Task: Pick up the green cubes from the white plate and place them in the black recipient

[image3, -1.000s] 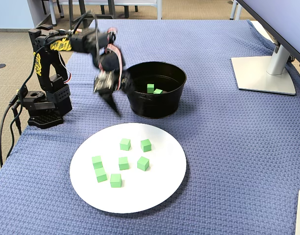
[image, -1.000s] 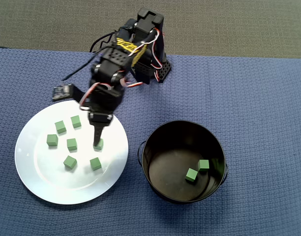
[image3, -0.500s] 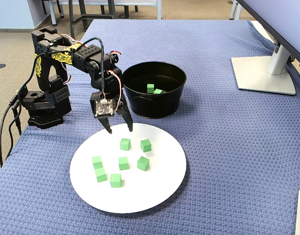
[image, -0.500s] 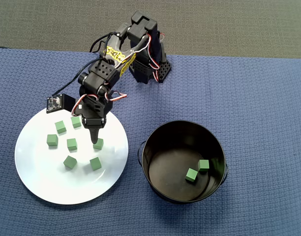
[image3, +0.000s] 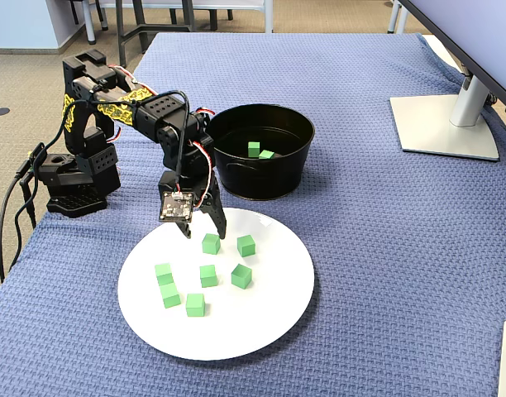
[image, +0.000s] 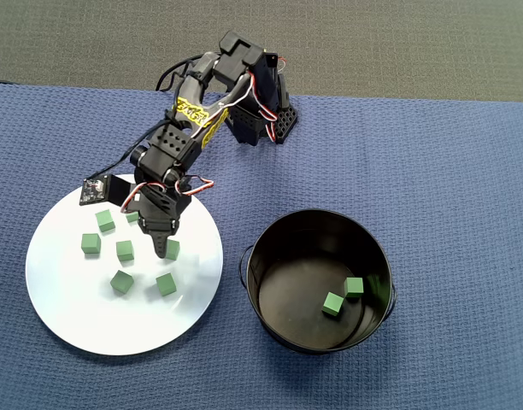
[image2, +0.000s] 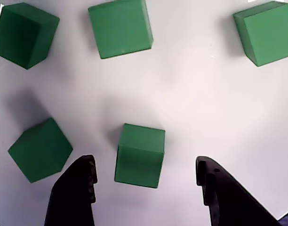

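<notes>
While two small matte green cubes (image: 342, 295) already lie on the floor of the round glossy black metal pot (image: 263, 246) at the lower right of the overhead view, most of the job is left: seven more cubes can be counted on the large flat white plate (image: 91, 325) at the lower left in the fixed view, though in the overhead view the arm partly hides some of them.

From its base at the top centre of the overhead view the black arm reaches down and to the left, wrist bent so that the two-finger gripper (image3: 205, 232) points at the plate's upper right part. Its jaws stand wide apart and empty. In the wrist view one green cube (image2: 140, 155) sits on the plate between the two dark fingers (image2: 78, 188), clear of both. I judge this to be the next cube to be grasped, with the closing not yet begun.
</notes>
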Tool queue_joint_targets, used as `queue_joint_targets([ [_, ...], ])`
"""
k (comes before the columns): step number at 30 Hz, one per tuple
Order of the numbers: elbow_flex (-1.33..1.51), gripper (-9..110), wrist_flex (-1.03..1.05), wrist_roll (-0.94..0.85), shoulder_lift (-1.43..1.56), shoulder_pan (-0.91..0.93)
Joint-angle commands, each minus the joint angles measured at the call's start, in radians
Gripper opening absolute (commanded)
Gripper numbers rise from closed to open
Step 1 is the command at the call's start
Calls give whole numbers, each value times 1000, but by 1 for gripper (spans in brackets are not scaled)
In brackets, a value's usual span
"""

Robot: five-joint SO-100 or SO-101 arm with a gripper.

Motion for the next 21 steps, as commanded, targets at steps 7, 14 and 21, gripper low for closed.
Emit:
queue_joint_targets([
  [7, -83, 19, -37, 74, -44, -3],
  [14, -86, 18, -58, 110, -84, -12],
  [21, -104, 15, -60, 133, -121, -34],
])
